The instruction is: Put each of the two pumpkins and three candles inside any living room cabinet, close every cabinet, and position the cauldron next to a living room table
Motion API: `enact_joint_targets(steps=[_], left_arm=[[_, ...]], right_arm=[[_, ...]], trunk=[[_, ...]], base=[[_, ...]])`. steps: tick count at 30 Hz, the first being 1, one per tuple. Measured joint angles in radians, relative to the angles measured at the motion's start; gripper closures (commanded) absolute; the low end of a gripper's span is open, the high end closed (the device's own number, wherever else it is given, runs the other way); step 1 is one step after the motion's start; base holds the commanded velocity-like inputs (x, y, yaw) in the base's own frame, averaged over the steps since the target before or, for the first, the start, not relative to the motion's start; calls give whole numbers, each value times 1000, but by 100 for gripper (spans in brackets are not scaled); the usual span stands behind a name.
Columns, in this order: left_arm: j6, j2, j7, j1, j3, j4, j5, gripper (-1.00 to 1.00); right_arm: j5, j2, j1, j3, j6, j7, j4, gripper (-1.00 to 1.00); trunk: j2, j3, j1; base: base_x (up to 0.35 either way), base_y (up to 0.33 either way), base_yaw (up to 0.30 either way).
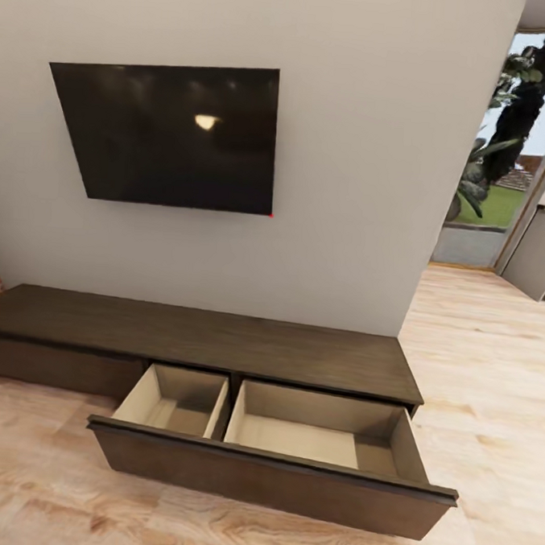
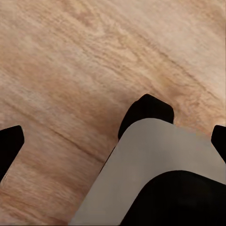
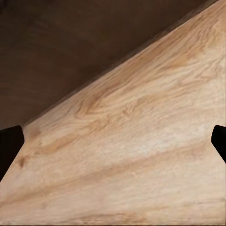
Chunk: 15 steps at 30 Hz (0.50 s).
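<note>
So, head view: the cabinet [image 1: 220, 342] stands against the wall under a dark screen [image 1: 172, 133], its drawer [image 1: 277, 454] pulled out, both pale compartments bare; nothing stored yet, by my judgement.
Left wrist view: the left hand [image 2: 113, 141] is spread apart, empty, over the wooden floor [image 2: 70, 70].
Right wrist view: the right hand [image 3: 113, 141] is apart, empty, near the cabinet's dark front.
Remaining: fetching, storing, closing, cauldron.

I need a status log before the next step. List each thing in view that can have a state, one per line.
cabinet: one wide drawer pulled out, not closed
drawer: open, both beige compartments bare inside
television: on the wall, screen dark
left hand: fingertips wide apart over the wooden floor, holding nothing
right hand: fingertips wide apart over the floor, holding nothing
</note>
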<state>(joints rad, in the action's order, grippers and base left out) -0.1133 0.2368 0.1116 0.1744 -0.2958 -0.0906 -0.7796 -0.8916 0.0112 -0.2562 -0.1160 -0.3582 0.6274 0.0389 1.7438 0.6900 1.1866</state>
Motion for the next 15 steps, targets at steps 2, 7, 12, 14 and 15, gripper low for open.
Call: enact_joint_targets(steps=[2, 7, 12, 14, 15], left_arm=[[32, -1, 0, -2, -1, 9, 0, -100], [81, -5, -1, -3, -3, 47, 10, -100], [88, -4, -1, -6, -3, 55, 12, -100], [89, -5, -1, -7, -3, 58, 12, -100], [89, -5, -1, -7, -3, 62, 12, -100]], right_arm=[[1, -3, 0, -1, 0, -10, 0, -100], [2, -8, 0, -1, -1, -25, 0, -100], [3, -14, 0, -1, -7, -27, 0, -100], [3, -15, 0, -1, -10, -27, 0, -100], [4, -15, 0, -1, -11, -27, 0, -100]], trunk=[[-14, -7, -8], [-49, -25, -27], [-84, -42, -46], [-98, -48, -54], [-105, -52, -57]], base=[[-222, 188, 264], [-236, 200, 267], [-241, 205, 270], [-242, 205, 273], [-242, 205, 273]])
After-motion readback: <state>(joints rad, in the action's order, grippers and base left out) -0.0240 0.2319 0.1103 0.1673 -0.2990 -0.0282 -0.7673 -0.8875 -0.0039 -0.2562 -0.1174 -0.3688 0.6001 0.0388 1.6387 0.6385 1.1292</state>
